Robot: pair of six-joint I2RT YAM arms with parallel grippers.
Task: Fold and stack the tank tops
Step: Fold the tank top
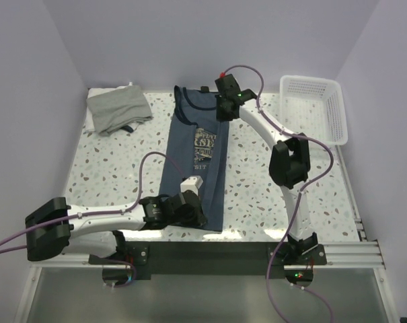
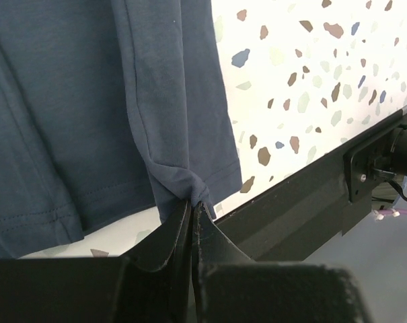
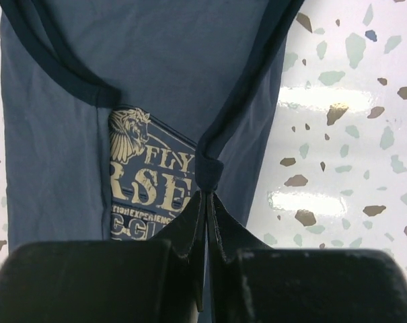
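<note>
The navy tank top (image 1: 196, 158) lies lengthwise down the middle of the table, its white chest print (image 3: 146, 182) facing up. My left gripper (image 1: 198, 217) is at its near end, shut on a bunched bit of the bottom hem (image 2: 190, 185). At the far end, my right gripper (image 1: 223, 113) is shut on the side edge at the bottom of the dark-trimmed armhole, which is pulled taut up to the fingertips. The grey tank top (image 1: 119, 108) sits folded at the back left corner, away from both grippers.
A white mesh basket (image 1: 317, 111) stands at the back right of the speckled table (image 1: 109, 168). The black rail of the table's near edge (image 2: 304, 195) runs close beside my left gripper. White walls close off the back and both sides.
</note>
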